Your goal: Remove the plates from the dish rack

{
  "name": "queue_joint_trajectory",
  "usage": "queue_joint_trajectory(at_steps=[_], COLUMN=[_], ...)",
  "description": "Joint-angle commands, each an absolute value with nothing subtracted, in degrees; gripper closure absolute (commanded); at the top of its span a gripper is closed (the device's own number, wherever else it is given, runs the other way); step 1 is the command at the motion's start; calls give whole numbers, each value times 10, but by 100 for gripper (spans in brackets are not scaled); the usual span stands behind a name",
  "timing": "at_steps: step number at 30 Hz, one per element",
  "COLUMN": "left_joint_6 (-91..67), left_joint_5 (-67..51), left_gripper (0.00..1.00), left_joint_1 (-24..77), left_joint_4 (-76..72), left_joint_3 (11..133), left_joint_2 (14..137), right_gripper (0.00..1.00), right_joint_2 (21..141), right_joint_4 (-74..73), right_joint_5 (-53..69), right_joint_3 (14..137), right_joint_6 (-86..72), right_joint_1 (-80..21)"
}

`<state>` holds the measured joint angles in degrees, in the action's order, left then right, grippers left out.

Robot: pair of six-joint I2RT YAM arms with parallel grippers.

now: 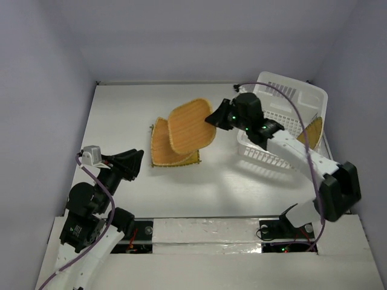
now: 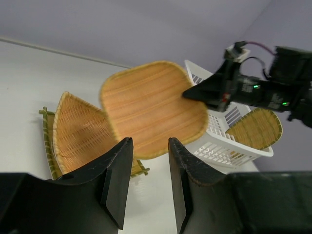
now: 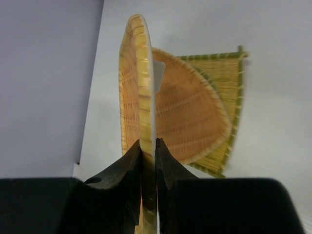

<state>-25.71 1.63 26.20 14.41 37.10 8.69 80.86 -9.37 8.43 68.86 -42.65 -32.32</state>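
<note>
**Nearly unloaded: three out, one to go**

The right end effector (image 1: 216,116) is clamped on the rim of a rounded plate (image 1: 192,125), which hangs just beyond its fingertips over two plates (image 1: 162,148) stacked on the worktop (image 1: 121,121). Behind it, the dish rack (image 1: 289,84) holds what looks like one more plate (image 1: 314,130). The left end effector (image 1: 134,162) gapes wide and is empty.

Top view: square plate (image 1: 195,159) sits mostly under fan plate (image 1: 159,144), only trim & a corner show. Fan plate's right part is covered by round plate (image 1: 192,125). Yellow plate (image 1: 315,129): lower part hidden inside rack (image 1: 290,90). Right wrist view: round plate edge-on, face unseen, lower rim lost inside right end effector (image 3: 147,146). Left arm (image 1: 91,211) cut off at bottom edge.
</note>
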Motion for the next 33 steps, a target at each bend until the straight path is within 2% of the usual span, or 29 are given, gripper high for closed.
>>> queue_joint_trajectory(at_steps=[1, 9, 27, 29, 31, 32, 33], left_joint_6=[-260, -263, -264, -263, -264, -264, -265], left_joint_5=[27, 33, 39, 40, 40, 40, 40], left_gripper=[68, 68, 68, 68, 68, 68, 68], left_joint_1=[265, 265, 265, 265, 265, 265, 265], left_joint_4=[128, 130, 131, 131, 132, 132, 132], left_joint_3=[378, 378, 379, 379, 379, 379, 379], left_joint_2=[98, 105, 105, 105, 103, 103, 102], right_gripper=[100, 100, 100, 96, 89, 85, 76], right_joint_2=[849, 976, 1053, 1061, 1070, 1073, 1075], right_joint_4=[140, 311, 368, 362, 351, 345, 328], right_joint_5=[141, 182, 193, 194, 192, 190, 187], right_joint_3=[712, 677, 604, 608, 610, 613, 614], right_joint_6=[-509, -602, -628, -625, -622, -614, -611], right_joint_1=[-349, -368, -368, -368, -368, -368, -368])
